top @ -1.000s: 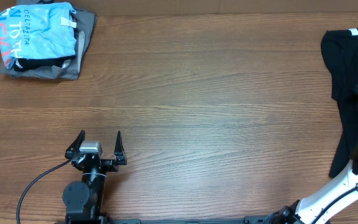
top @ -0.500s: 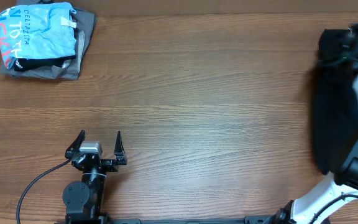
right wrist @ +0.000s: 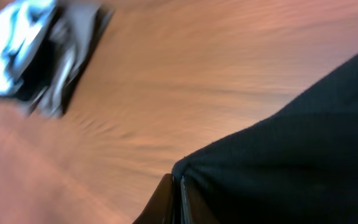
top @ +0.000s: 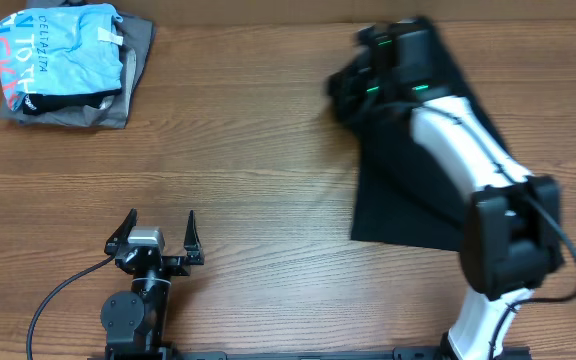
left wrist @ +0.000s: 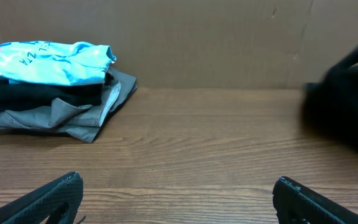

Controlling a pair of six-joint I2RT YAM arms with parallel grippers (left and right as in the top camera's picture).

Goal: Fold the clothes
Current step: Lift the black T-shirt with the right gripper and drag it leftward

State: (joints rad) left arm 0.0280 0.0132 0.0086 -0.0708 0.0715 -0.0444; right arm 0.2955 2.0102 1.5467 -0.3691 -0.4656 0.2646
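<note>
Overhead, the right gripper [top: 365, 85], jaws pinched shut on the black T-shirt [top: 388, 205] edge, holds it right of centre, probably to spread it over the surface [top: 268, 150]; the left gripper [top: 161, 230] sits lower left, jaws wide, empty.

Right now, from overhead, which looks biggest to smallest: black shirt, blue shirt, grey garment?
1. Black shirt, even partly hidden by the right arm.
2. Blue shirt.
3. Grey garment, mostly covered.
</note>
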